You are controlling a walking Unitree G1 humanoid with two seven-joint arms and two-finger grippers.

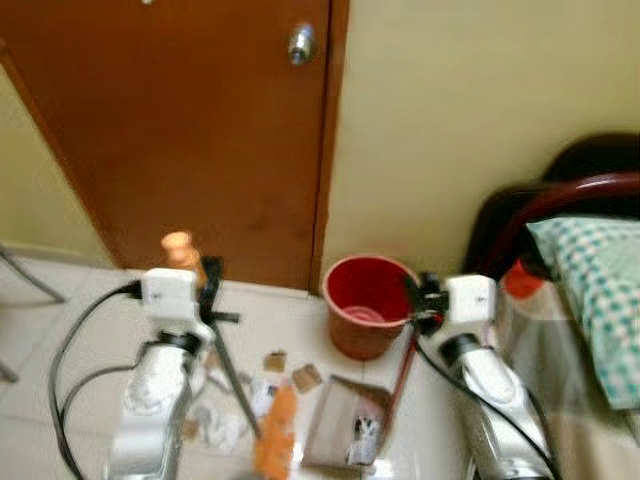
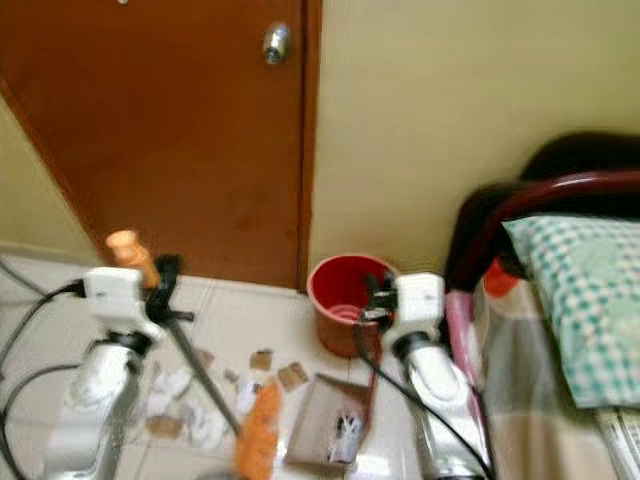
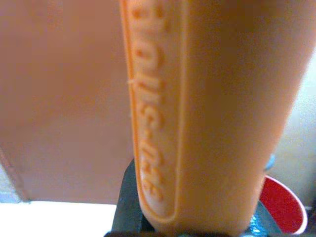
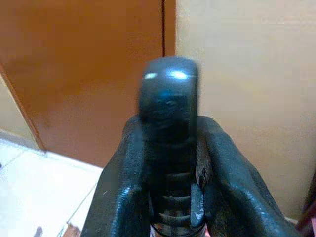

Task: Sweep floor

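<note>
Setting: a tiled floor [image 1: 290, 310] in front of a brown door [image 1: 190, 140], with a cream wall [image 1: 450, 120] to its right and a bed [image 1: 590, 300] at the robot's right.

Progress: partway, by my judgement. A little debris already lies in the dustpan [image 1: 345, 425], which rests on the floor between the two arms. Scraps of paper [image 1: 290, 372] are scattered on the tiles just left of the pan, so more sweeping is left. Nothing that I can make out has been tipped into the red bin [image 1: 368, 300], which stands against the wall behind the pan.

Broom: the broom [image 1: 275, 430] slants down from the left gripper, its thin dark shaft ending in an orange head on the floor beside the scraps. Its peach handle top sticks up above the gripper.

Left gripper: the left gripper [image 1: 205, 285] is raised in front of the door and clenched round the broom handle; its wrist view shows the handle pressed close, with raised lettering.

Right gripper: the right gripper [image 1: 422, 298] is raised beside the bin and clamped on the black ribbed grip of the dustpan's long handle, whose red shaft runs down to the pan. Its fingers [image 4: 118, 197] wrap both sides of the grip.

Arm pose: both silver forearms reach forward and upward, well apart, wrists level.
</note>
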